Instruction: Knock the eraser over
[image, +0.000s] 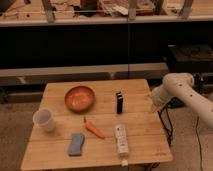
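The eraser (119, 102) is a small black block standing upright on the wooden table (102, 155), right of the table's middle. My white arm reaches in from the right. Its gripper (152, 101) hangs at the table's right edge, about level with the eraser and well to the right of it, not touching it.
An orange bowl (79, 98) sits left of the eraser. A white cup (45, 120) stands at the left edge. A carrot (94, 129), a blue pad (76, 144) and a long white remote (121, 140) lie toward the front. Dark shelving stands behind the table.
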